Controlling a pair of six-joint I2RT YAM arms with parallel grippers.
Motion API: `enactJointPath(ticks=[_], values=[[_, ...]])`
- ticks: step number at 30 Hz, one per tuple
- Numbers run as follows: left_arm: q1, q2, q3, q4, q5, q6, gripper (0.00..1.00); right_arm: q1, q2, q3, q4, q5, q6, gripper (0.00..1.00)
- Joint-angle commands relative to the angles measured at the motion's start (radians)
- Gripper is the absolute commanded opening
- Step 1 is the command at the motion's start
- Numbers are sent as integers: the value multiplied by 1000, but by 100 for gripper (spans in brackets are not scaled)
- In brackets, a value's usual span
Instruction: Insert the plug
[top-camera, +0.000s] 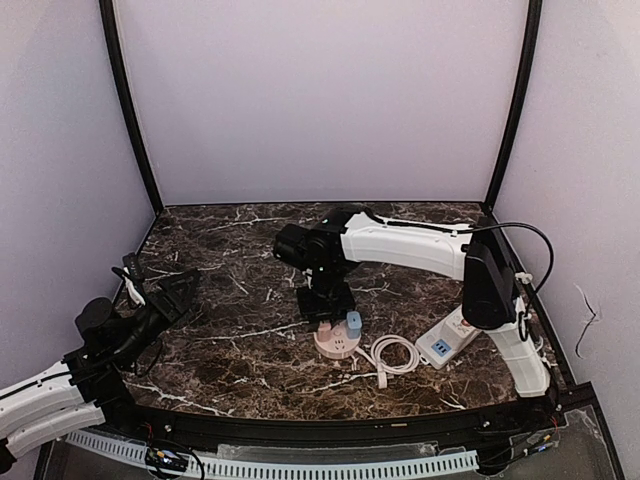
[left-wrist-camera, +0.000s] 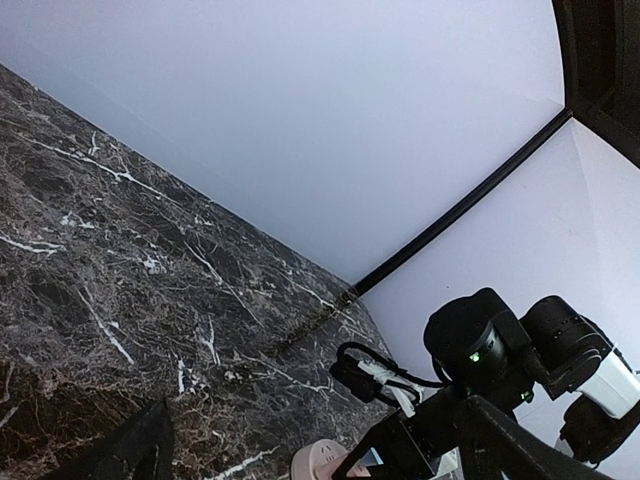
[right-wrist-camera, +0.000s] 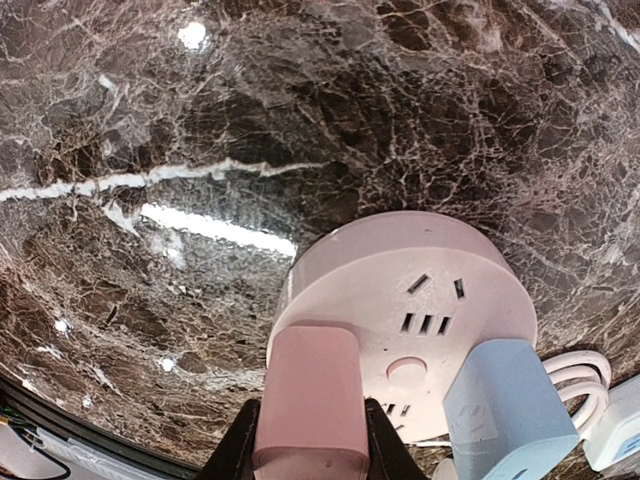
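A round pink power strip (right-wrist-camera: 420, 300) lies on the dark marble table, seen in the top view (top-camera: 337, 342) and at the bottom of the left wrist view (left-wrist-camera: 322, 462). A light blue plug (right-wrist-camera: 505, 410) stands in it on its right side. My right gripper (right-wrist-camera: 310, 445) is shut on a pink plug (right-wrist-camera: 308, 400), held upright against the strip's left edge; whether its prongs are in a socket is hidden. In the top view the right gripper (top-camera: 328, 310) hangs right over the strip. My left gripper (top-camera: 180, 292) rests open and empty at the table's left.
A white coiled cable (top-camera: 392, 356) and a white adapter with a blue label (top-camera: 447, 340) lie just right of the strip. A black cable bundle (top-camera: 130, 268) lies at the left edge. Black frame posts stand at the back corners.
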Motion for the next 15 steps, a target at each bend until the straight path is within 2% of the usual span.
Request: enactJointPath(ticks=[1,15], values=[[-5,-11,-16,-21,-3,3,98,-14,88,-23,-82,99,-47,0],[-5,-11,-16,-23,-4,-3,99,2,86,-88,-34,127,-37,0]])
